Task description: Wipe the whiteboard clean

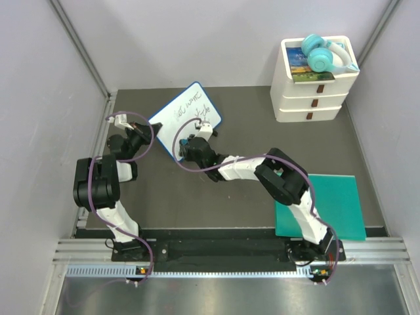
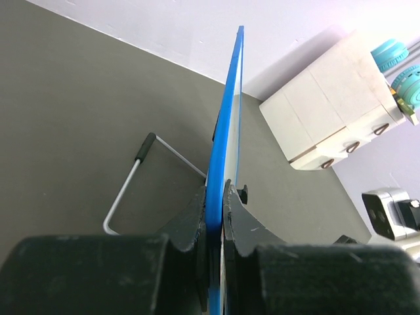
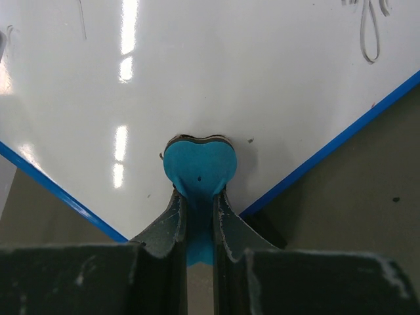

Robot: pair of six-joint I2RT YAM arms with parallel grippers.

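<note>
Whiteboard sits in the upper middle of the overhead view, raised on edge above the dark grey table, with scribbled marker lines on its face. The left end effector is clamped on the board's thin blue rim, which runs edge-on up the middle of the left wrist view. A bent wire stand lies behind it at lower left. The right end effector is closed on a small teal heart-shaped eraser, whose rounded lobes meet the white face just above the board's lower corner.

The wiping looks barely under way. In the right wrist view, ink loops sit at upper right and a faint stroke at upper left, both well apart from the eraser. Good strokes would probably carry the eraser up and across in overlapping passes, kept flat with even pressure. The left grip has to resist that push, since such a thin panel could pivot between the fingers.

The face is glossy and throws back bright streaks of light. The rim looks like smooth plastic. A dark layer at the eraser's top edge is likely felt.
</note>
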